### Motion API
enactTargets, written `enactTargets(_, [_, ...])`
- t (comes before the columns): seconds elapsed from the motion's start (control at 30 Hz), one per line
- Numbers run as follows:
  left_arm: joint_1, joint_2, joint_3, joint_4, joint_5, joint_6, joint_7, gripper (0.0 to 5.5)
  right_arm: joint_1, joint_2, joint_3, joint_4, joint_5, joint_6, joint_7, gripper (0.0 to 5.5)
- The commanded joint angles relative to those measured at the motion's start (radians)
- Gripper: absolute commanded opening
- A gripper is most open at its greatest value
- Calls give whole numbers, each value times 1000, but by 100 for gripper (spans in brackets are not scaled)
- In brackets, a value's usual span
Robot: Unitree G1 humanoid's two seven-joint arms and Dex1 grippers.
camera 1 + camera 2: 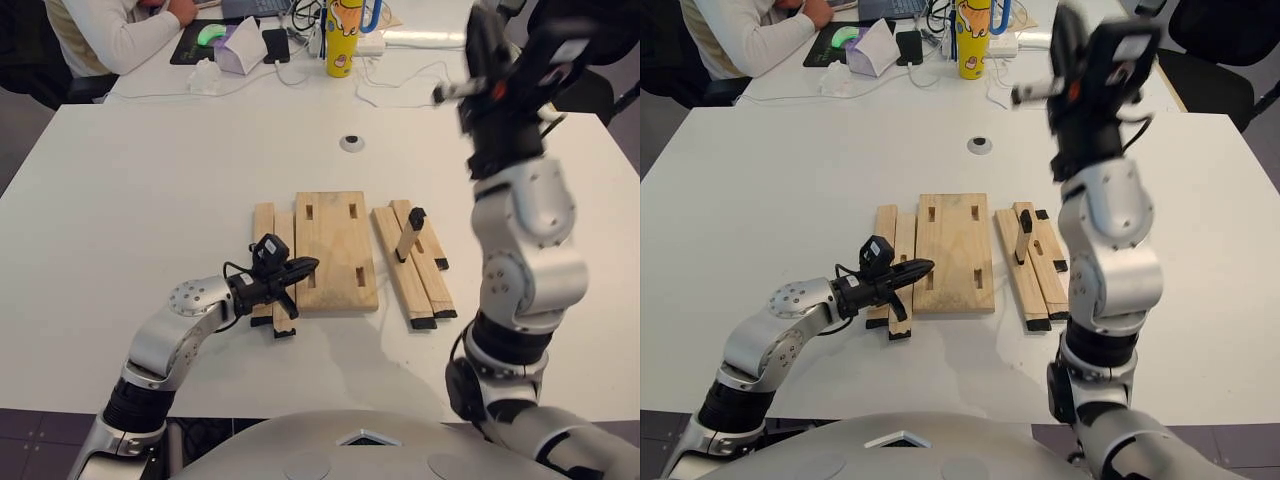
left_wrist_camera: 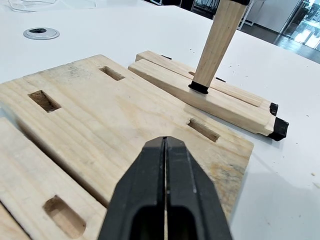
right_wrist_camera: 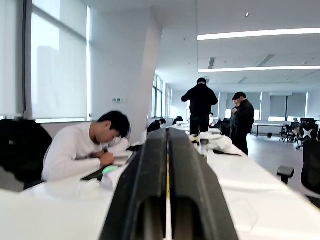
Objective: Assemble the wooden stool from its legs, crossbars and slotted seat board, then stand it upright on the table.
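The slotted seat board lies flat mid-table, several rectangular slots facing up. Two wooden bars lie along its left side, under my left arm. To its right lie more long pieces with black end caps, and a short piece leans up from them; it also rises beyond the board. My left gripper is shut and empty, its tips hovering low over the board's near left edge. The right arm is raised high above the table's right side, and its gripper is shut on nothing, pointing into the room.
A round grey grommet sits in the tabletop behind the board. On the adjoining far table are a yellow bottle, cables, a phone and a box, with a seated person at its left end. White tabletop stretches left and right of the wood.
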Motion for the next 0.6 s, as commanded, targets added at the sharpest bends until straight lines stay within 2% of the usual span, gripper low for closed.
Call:
enactTargets(0.03, [7,-2,1,-3,8,-2,5,0,213,-12,72,124,-40,-33,33,1])
enactTargets(0.17, [4,2,3,-3,7,0,-1,0,255,-26,86,207,-68,57,27,1])
enactTargets(0.6, [3,-9,7,2,9,-3,7,0,176,-63,85,123,-114,10,30,1])
